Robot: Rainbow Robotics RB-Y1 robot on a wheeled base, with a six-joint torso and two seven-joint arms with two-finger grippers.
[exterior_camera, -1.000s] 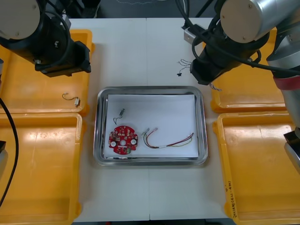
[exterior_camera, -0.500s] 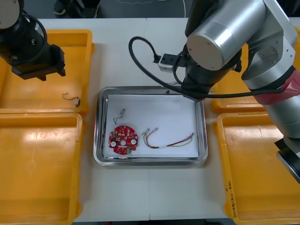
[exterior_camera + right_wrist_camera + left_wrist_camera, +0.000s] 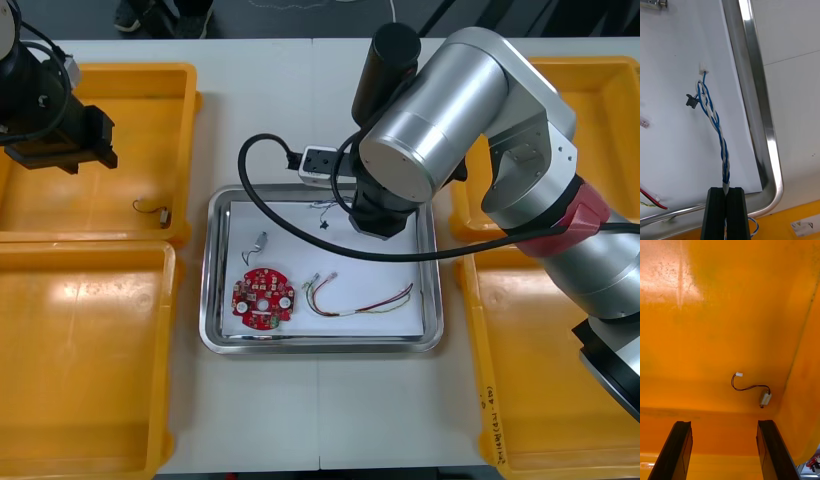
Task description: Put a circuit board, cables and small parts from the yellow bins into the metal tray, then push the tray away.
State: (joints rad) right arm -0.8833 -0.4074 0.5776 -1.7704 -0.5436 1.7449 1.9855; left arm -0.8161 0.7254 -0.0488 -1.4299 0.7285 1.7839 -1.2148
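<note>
My right gripper (image 3: 726, 189) is shut on a twisted blue and white cable (image 3: 713, 112), whose free end with a white plug and a black clip hangs over the white inside of the metal tray (image 3: 760, 112). In the front view the right arm (image 3: 420, 150) reaches over the tray's (image 3: 320, 345) far part, and the cable's end (image 3: 322, 215) shows beside it. In the tray lie a round red circuit board (image 3: 263, 297), a red and yellow cable (image 3: 360, 298) and a small metal part (image 3: 258, 243). My left gripper (image 3: 723, 423) stands open above a small metal part (image 3: 752, 388) with a black wire.
The left arm (image 3: 55, 120) hovers over the far left yellow bin (image 3: 30, 200), where that wired part (image 3: 155, 209) lies near the inner wall. The near left bin (image 3: 80, 360) and near right bin (image 3: 540, 380) flank the tray. The far right bin (image 3: 600, 100) sits behind the right arm.
My right arm has swung from the far right bin to above the tray, carrying the twisted cable. The left arm has drifted leftward over its far bin.
</note>
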